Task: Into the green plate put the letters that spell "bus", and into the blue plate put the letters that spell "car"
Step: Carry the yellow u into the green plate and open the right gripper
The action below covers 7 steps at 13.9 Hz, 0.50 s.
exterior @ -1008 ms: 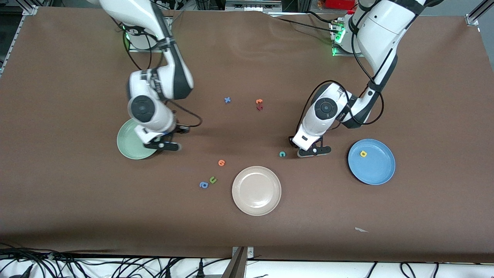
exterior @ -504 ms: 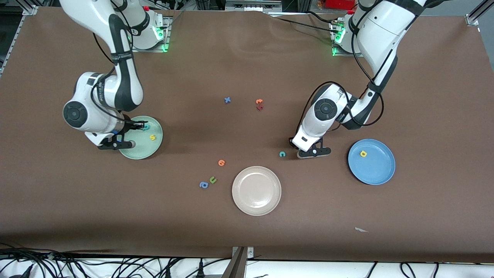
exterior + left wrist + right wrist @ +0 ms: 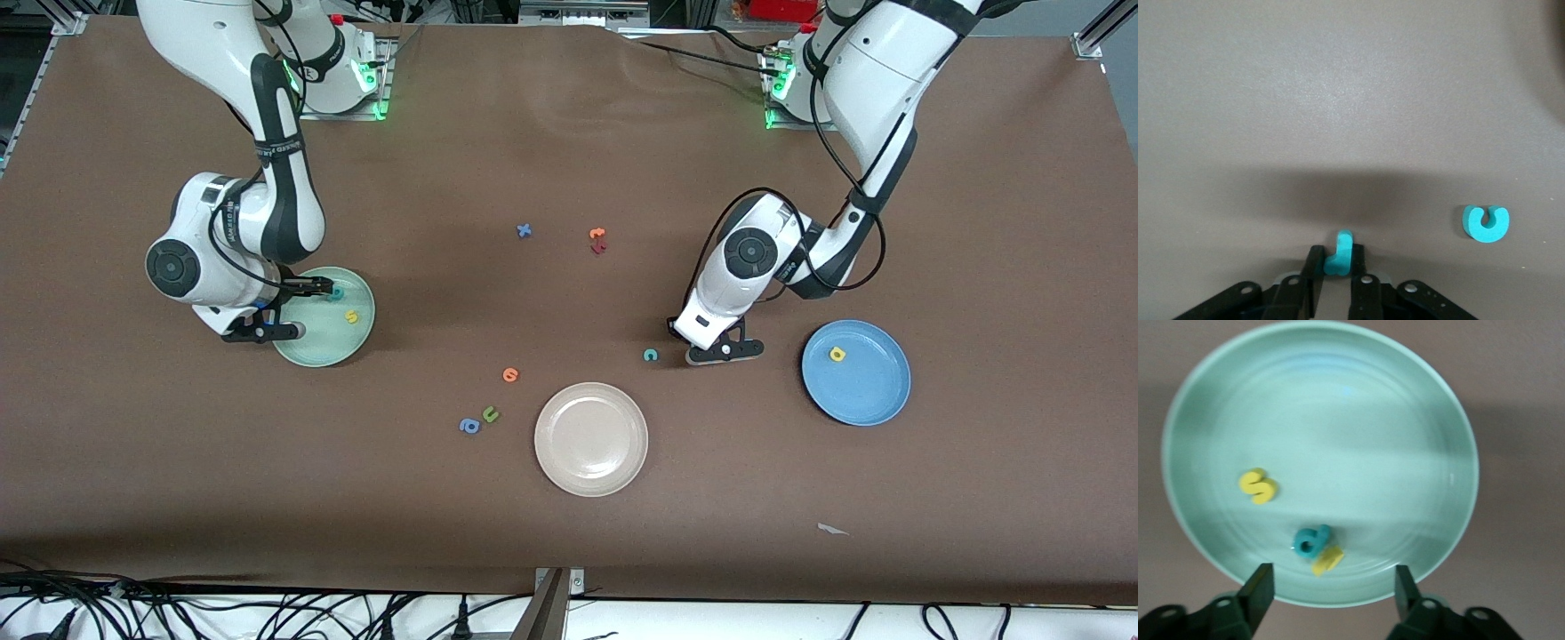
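Green plate (image 3: pixel 331 348): pale mint, round, raised rim; on the table toward my right arm's end. Contents: three letters.
Green plate contents: yellow s (image 3: pixel 1258 486) lies flat by itself; teal b (image 3: pixel 1311 541) and yellow u (image 3: pixel 1328 559) lie touching each other close to the rim. In the front view the s (image 3: pixel 352 316) is plain and the b (image 3: pixel 336 293) shows beside my finger; the u cannot be made out there.
Blue plate (image 3: pixel 867 396): bright blue, round, raised rim; toward my left arm's end. Contents: one yellow a (image 3: pixel 837 354), flat, on the part of the plate farther from the front camera.
Teal r (image 3: pixel 1340 253): pinched between my left fingers, lying flat at table level, its long stem in line with the fingers and its hooked end pointing out past the fingertips.
Teal c (image 3: pixel 1485 222): flat on the bare table just beside my left gripper, toward the table's middle; also seen from the front (image 3: pixel 651 355). Its opening faces away from my left wrist camera.
Left gripper (image 3: pixel 1338 261): pressed together on the teal r, low at the table between the c and the blue plate.
Right gripper (image 3: pixel 1331 587): spread wide, holding nothing, over the rim of the green plate.
Beige-white plate (image 3: pixel 591 438): nearest the front camera, mid-table; nothing in it.
Other letters: blue x (image 3: pixel 524 230), orange pair (image 3: pixel 597 235), orange letter (image 3: pixel 510 374), green u (image 3: pixel 490 413) and blue a (image 3: pixel 469 426) lie on the bare table, outside all plates.
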Available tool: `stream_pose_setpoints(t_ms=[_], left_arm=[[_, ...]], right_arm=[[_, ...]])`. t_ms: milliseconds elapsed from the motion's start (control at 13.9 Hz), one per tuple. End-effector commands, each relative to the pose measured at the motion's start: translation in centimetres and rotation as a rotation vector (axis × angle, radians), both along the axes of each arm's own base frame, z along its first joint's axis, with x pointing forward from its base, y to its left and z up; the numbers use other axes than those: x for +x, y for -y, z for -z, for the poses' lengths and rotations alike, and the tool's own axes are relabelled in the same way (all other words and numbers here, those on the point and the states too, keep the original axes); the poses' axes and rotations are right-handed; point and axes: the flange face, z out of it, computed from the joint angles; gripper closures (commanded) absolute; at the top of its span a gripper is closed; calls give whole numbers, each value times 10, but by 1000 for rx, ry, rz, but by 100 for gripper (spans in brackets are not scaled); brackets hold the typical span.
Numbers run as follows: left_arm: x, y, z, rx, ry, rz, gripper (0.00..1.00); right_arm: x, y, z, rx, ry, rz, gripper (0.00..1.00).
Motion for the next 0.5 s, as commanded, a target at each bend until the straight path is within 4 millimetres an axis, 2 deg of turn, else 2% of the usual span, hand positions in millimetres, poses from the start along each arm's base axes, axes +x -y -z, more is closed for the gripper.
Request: stream_pose_setpoints(t_ms=[0,216,432], left_arm=[[2,7,13,11,14,12,81],[2,7,13,11,13,12,84],[5,5,11,11,16,13,85]], right_arm=[[22,-26,-50,57,-18,25,0],[45,-55,-105,63,-28,59,0],[59,-59,-146,71,1,44,0]])
